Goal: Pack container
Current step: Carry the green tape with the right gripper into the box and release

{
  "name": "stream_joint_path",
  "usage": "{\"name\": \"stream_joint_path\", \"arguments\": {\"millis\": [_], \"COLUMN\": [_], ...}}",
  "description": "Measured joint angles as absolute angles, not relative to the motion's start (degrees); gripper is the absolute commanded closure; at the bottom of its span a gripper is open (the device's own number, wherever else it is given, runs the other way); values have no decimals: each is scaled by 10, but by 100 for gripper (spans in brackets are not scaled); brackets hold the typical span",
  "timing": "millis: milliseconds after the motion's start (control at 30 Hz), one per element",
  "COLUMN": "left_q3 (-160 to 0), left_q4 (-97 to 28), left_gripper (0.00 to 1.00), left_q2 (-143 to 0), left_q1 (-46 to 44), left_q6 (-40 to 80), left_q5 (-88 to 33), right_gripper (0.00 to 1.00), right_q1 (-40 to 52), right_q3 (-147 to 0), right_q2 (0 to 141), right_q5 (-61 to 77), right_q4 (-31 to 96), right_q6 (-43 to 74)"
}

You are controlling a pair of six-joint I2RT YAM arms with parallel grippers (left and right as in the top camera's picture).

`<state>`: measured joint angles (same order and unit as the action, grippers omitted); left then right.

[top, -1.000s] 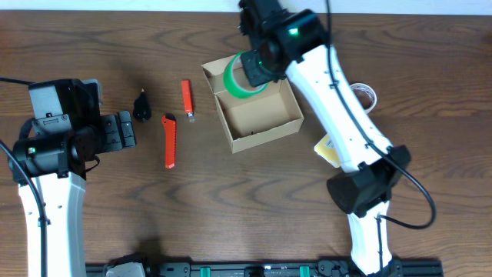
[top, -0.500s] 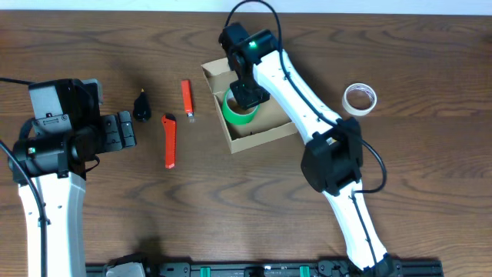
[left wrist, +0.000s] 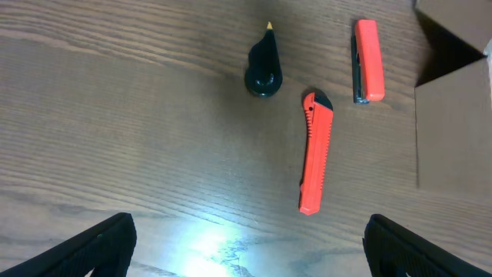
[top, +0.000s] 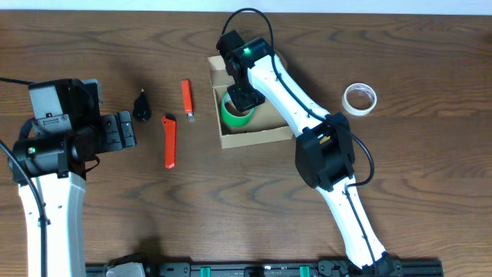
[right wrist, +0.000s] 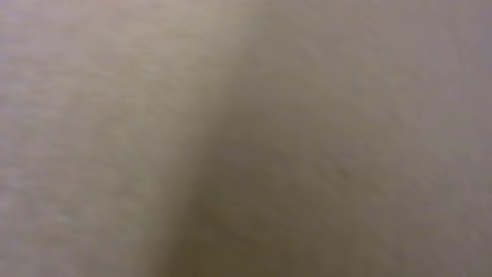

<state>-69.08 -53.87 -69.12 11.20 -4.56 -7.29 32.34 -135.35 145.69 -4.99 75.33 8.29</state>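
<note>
Container [top: 258,138]: open tan cardboard box on the table [top: 423,192], right of centre toward the far edge; one corner shows at the right of the left wrist view.
Inside the container: green tape roll [top: 231,115], on the left side.
Right gripper [top: 244,100]: down in the container, jaws closed tight, apparently pinching the roll's rim; its own camera gives only a tan blur.
Left gripper [left wrist: 250,250]: spread wide, holding nothing, over bare wood well left of the container.
Between them: long orange cutter [top: 169,141], small red stapler [top: 186,98], small black item [top: 142,106].
Right of the container: clear tape roll [top: 359,98], lying apart from it.
</note>
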Motion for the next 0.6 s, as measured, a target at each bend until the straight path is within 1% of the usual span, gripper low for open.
{"name": "stream_joint_path", "arguments": {"millis": [33,67,100,133,167,233,300,600], "left_q3": [-691,-691,-691,-691,-691,-691,-691,-691], "left_q4": [-539,-539,-539,-539,-539,-539,-539,-539], "left_gripper": [5,5,5,5,5,5,5,5], "left_q2": [-691,-691,-691,-691,-691,-691,-691,-691], "left_q1": [112,112,112,112,112,112,112,112], "left_q6": [-46,-46,-46,-46,-46,-46,-46,-46], "left_q5": [-73,-73,-73,-73,-73,-73,-73,-73], "right_gripper": [99,97,84,74,73,79,81,76], "right_q1": [323,323,323,323,323,323,323,323], "right_q3": [-1353,-1353,-1353,-1353,-1353,-1353,-1353,-1353], "right_q2": [1458,1458,1458,1459,1459,1459,1459,1456], "right_q5": [-50,-50,-50,-50,-50,-50,-50,-50], "right_q4": [753,753,753,753,753,754,755,759], "right_q6": [83,83,83,85,87,86,86,86]}}
